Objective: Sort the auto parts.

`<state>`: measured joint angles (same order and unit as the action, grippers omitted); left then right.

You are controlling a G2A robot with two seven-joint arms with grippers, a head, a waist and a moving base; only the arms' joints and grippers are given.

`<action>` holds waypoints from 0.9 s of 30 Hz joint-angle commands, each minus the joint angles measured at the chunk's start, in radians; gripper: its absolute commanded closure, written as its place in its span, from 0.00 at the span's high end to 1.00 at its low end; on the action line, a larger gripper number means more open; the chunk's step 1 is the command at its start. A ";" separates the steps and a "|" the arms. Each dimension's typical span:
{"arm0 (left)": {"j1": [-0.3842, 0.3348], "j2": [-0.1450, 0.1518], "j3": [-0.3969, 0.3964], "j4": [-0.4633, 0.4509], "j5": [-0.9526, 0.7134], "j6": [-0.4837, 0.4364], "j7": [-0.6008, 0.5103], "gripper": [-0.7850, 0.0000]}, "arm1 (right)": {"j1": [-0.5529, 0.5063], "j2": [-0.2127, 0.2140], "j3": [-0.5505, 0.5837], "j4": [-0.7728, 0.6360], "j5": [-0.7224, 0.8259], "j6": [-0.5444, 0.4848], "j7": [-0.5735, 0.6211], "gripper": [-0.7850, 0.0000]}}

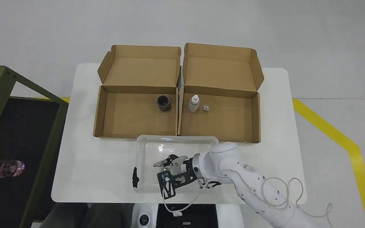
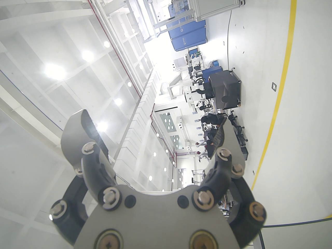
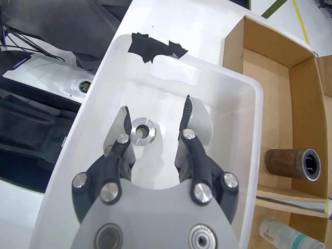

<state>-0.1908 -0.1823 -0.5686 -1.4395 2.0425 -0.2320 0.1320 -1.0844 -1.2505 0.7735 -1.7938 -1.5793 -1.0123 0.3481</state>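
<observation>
- table [image 1: 85,114]: white bin [image 1: 145,151] at lower centre of top view.
- right end effector [image 3: 157,104]: jaws apart, above bin.
- left end effector [image 2: 153,119]: jaws apart, empty.
- metal ring [image 3: 151,134]: on bin floor, frame centre-left; probably stiff, dense, slick; pinch across outer rim.

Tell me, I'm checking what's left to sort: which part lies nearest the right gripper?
The silver ring in the white tray, below the right gripper; the dark cylinder and bottle are in the cardboard boxes.
</observation>
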 commanded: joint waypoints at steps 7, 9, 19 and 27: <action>0.000 0.000 0.000 0.000 0.000 0.000 0.000 1.00 | 0.032 0.010 -0.036 0.051 0.002 0.000 -0.002 0.46; 0.000 0.000 0.000 0.000 0.000 0.000 0.000 1.00 | 0.041 0.010 -0.045 0.065 0.005 0.000 0.000 0.46; 0.000 0.000 0.000 0.000 0.000 0.000 0.000 1.00 | 0.081 -0.001 -0.091 0.142 0.021 0.011 0.008 0.46; 0.000 0.000 0.000 0.000 0.000 0.000 0.000 1.00 | 0.119 -0.018 -0.130 0.205 0.019 0.028 0.000 0.44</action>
<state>-0.1908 -0.1823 -0.5686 -1.4395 2.0425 -0.2320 0.1320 -0.9694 -1.2668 0.6469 -1.5942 -1.5612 -0.9846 0.3497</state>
